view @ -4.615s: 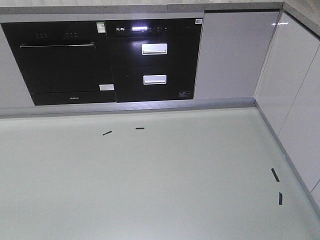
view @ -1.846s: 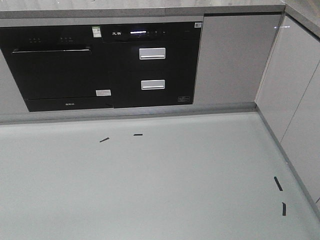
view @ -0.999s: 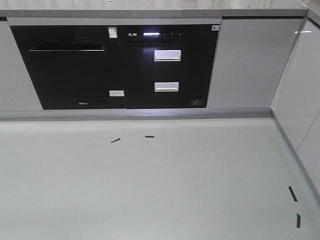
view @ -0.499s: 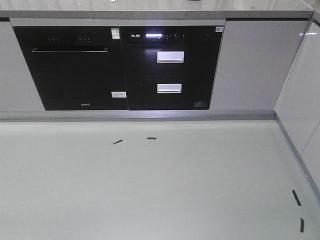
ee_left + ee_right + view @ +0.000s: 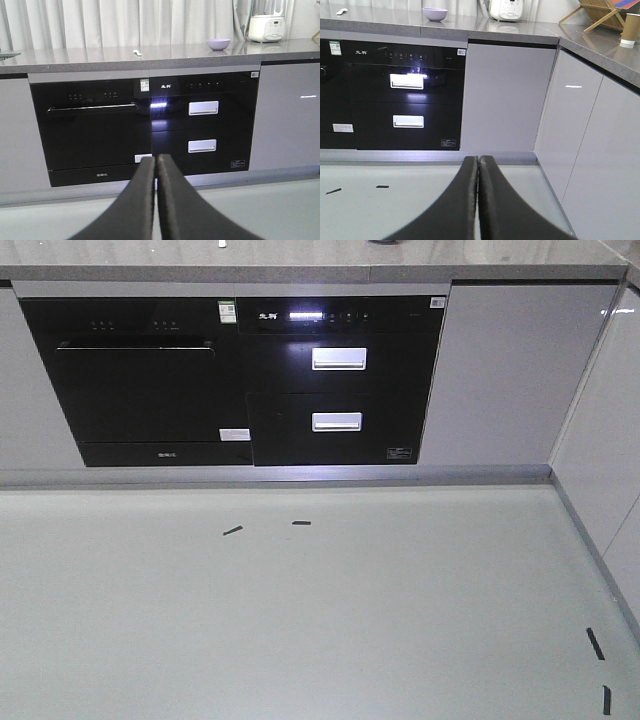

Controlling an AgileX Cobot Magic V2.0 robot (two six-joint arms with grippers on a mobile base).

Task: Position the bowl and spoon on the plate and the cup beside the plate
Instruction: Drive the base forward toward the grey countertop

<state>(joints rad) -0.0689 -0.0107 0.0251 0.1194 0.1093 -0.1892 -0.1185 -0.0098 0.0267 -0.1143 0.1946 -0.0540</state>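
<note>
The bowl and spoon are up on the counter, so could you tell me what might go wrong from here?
1. No plate shows in any view, so where the bowl and spoon should go is unknown.
2. The cup stands far off on the side counter, likely needing a base move.
3. The spoon lies small and flat; the left gripper and right gripper, both shut, could knock it aside.

In the front view the whole scene slid toward 4 o'clock. The black appliances sat lower and more to the right. More of the grey table appeared at 12 o'clock, with the spoon at its edge. The floor tape marks dropped lower.
</note>
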